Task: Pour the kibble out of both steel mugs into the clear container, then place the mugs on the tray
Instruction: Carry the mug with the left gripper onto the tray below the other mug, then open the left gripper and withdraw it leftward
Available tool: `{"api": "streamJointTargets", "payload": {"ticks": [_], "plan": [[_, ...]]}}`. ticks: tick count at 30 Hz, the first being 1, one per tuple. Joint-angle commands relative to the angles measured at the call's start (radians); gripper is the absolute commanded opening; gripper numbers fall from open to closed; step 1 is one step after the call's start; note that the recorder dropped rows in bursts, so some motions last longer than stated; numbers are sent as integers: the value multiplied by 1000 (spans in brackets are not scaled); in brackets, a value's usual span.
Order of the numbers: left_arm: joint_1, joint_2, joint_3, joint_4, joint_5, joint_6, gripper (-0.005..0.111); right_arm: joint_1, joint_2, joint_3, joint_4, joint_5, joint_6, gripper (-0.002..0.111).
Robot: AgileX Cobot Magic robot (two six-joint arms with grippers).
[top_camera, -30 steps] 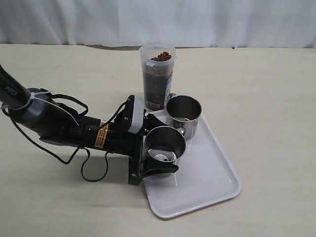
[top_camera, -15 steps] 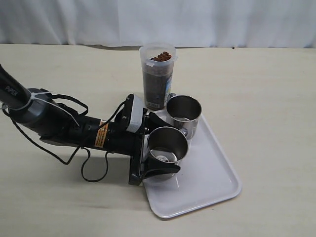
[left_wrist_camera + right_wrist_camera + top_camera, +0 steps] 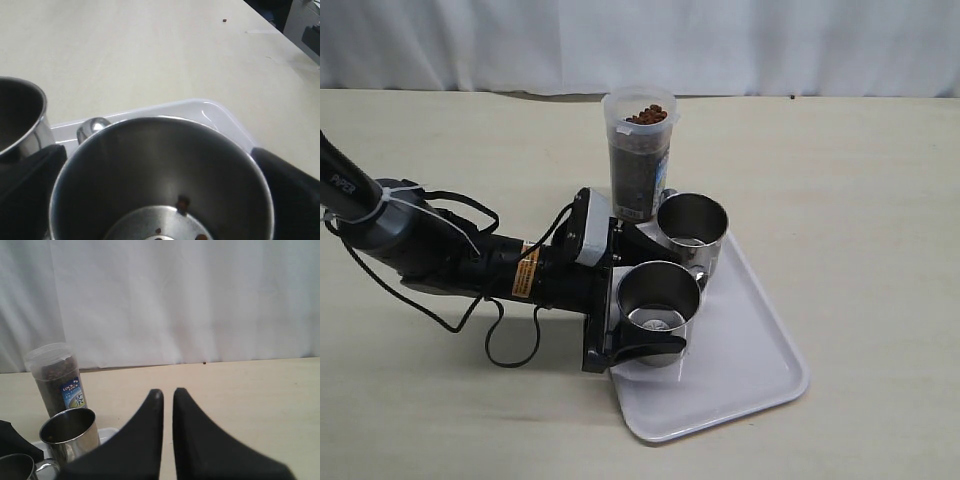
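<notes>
Clear container [image 3: 640, 160]: upright on the table, at 11 o'clock off the tray [image 3: 750, 350], kibble [image 3: 647, 114] nearly to its rim.
Steel mugs: 2, upright on the tray; far mug [image 3: 692, 230] at its 11 o'clock corner, near mug [image 3: 657, 300] at its 9 o'clock edge, a few pellets inside.
Left gripper [image 3: 662, 292]: jaws wide, flanking near mug, gripping nothing.
Right gripper [image 3: 167, 392]: closed, empty.
Surface: beige table [image 3: 860, 200]; white curtain [image 3: 770, 40] at 12 o'clock.

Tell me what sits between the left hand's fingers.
The near steel mug, standing on the tray; exterior and left wrist views show it.
</notes>
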Motion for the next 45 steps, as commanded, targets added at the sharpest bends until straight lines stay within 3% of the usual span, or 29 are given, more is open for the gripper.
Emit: {"api": "streamJointTargets", "payload": {"ticks": [1, 19, 29, 31, 33, 35, 36, 38, 42, 44, 45], "plan": [[-1, -1, -4, 8, -20, -10, 77, 3, -4, 5, 3, 1, -3, 5], [4, -61, -4, 44, -68, -40, 77, 3, -4, 5, 3, 1, -3, 5], [74, -163, -4, 140, -78, -179, 77, 3, -4, 5, 3, 1, -3, 5], [99, -195, -4, 163, -78, -267, 76, 3, -4, 5, 3, 1, -3, 5], [149, -251, -4, 211, -78, -443, 65, 3, -4, 5, 3, 1, -3, 5], [211, -332, -4, 288, -78, -606, 41, 3, -4, 5, 3, 1, -3, 5], [252, -387, -4, 322, -78, -708, 19, 3, -4, 5, 3, 1, -3, 5], [278, -450, -2, 364, -78, -813, 0, 3, -4, 5, 3, 1, -3, 5], [278, -589, 45, 362, -78, -899, 0, 3, -4, 5, 3, 1, -3, 5], [278, -700, 136, 327, 63, -901, 0, 3, -4, 5, 3, 1, -3, 5], [278, -778, 202, 285, 236, -885, 0, 3, -4, 5, 3, 1, -3, 5]]}}
